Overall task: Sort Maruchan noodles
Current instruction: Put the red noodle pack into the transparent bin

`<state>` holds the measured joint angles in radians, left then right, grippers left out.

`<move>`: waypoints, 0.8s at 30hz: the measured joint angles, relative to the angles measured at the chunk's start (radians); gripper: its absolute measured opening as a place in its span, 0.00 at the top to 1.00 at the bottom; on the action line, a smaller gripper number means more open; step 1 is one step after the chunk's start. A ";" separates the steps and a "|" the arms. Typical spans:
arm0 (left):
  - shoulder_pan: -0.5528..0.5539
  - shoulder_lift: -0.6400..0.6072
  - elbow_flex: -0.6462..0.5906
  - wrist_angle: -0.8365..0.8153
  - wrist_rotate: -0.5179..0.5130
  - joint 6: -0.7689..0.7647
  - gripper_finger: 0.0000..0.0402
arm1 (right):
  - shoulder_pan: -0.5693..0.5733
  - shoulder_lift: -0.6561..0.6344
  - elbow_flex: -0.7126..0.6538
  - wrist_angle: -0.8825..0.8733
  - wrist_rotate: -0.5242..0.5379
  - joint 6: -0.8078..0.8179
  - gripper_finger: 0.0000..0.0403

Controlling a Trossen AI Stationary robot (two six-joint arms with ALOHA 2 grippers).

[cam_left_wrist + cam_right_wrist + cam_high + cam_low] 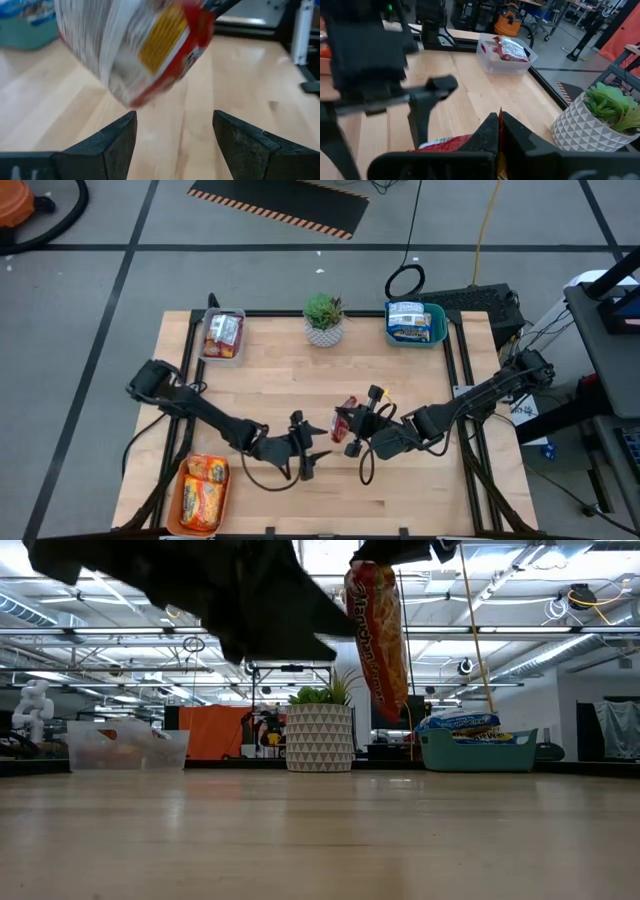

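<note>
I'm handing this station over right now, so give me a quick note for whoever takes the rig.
Right gripper: shut on a red noodle packet, lifted above mid-table.
Left gripper: open, empty, close beside that packet.
Clear tray, far left: red-silver packets.
Teal tray, far right: blue-white packets.
Orange tray, near left: orange-yellow packets.
Done: no loose packets visible on the table.
Left: the held packet seems headed for a handover to the left gripper, then probably the clear tray. Plant pot stands between the far trays.

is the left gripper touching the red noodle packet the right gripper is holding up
Apart. The left wrist view shows the left gripper open, with bare table between its fingers and the red noodle packet hanging beyond them.
</note>
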<state>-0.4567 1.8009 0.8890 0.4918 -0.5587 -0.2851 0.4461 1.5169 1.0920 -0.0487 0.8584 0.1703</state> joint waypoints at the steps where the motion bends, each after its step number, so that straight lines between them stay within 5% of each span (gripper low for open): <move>1: 0.003 0.012 0.000 0.000 0.000 -0.016 0.34 | 0.000 0.000 0.000 0.002 0.000 0.000 1.00; 7: 0.006 0.050 0.000 0.031 0.001 -0.124 0.31 | 0.000 0.000 0.000 0.022 0.000 -0.027 1.00; 11: 0.003 0.048 0.000 0.037 -0.018 -0.059 0.22 | -0.001 0.000 0.000 0.015 0.000 -0.054 1.00; 19: -0.008 0.048 0.000 0.052 -0.157 0.057 0.02 | -0.021 0.000 0.000 0.061 -0.001 -0.074 1.00; 24: -0.005 0.048 0.000 0.097 -0.300 0.087 0.01 | -0.029 -0.002 0.000 0.089 -0.030 -0.089 1.00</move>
<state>-0.4619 1.8488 0.8890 0.5885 -0.8583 -0.1983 0.4170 1.5154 1.0920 0.0404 0.8285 0.0811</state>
